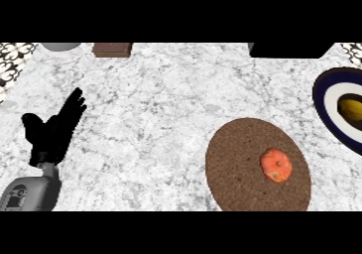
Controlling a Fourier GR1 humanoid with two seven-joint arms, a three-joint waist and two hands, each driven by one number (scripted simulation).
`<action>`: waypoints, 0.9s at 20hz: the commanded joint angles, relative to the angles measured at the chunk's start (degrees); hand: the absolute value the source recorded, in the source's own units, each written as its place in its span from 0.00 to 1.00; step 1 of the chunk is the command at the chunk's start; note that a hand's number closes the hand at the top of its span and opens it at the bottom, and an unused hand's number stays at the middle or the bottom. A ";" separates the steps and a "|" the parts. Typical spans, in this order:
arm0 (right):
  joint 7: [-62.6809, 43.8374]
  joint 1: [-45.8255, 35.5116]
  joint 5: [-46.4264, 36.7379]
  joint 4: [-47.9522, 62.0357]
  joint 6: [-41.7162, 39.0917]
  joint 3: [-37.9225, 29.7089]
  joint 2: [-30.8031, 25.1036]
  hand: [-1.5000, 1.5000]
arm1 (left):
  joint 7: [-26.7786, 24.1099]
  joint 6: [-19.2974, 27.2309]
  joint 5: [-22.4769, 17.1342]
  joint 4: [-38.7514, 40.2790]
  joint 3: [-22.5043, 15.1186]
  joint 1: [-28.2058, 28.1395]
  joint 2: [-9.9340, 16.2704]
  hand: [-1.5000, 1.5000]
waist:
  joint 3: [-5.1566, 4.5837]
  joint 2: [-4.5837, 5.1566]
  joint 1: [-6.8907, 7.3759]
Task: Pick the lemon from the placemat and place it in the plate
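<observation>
Lying in the middle of the blue-and-white plate (pixel 331 106) at the surface's right edge, a yellow lemon (pixel 352 109) is seen. An orange fruit (pixel 275 165) is set on the round brown placemat (pixel 242 149) near the front edge. The left hand (pixel 53 128) is held open, fingers straight, by the left edge; the right hand is not shown.

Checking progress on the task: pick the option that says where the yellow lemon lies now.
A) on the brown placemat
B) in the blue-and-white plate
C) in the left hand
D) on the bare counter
B: the yellow lemon lies in the middle of the plate at the right edge, while the placemat holds only an orange fruit.
</observation>
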State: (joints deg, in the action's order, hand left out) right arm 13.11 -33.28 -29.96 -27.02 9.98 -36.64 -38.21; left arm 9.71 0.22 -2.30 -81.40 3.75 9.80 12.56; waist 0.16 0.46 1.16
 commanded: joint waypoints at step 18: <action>4.28 -0.59 27.69 -1.98 -25.34 -14.20 -3.20 0.00 | 0.00 1.63 1.94 -0.37 -0.42 -0.98 -1.88 0.50 | -0.14 -0.49 -1.26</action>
State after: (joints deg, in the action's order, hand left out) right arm 18.89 -35.68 -6.32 -29.77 -9.23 -49.61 -40.25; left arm 10.04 0.96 -1.40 -81.55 3.99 9.00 11.66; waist 0.00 -0.13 -0.24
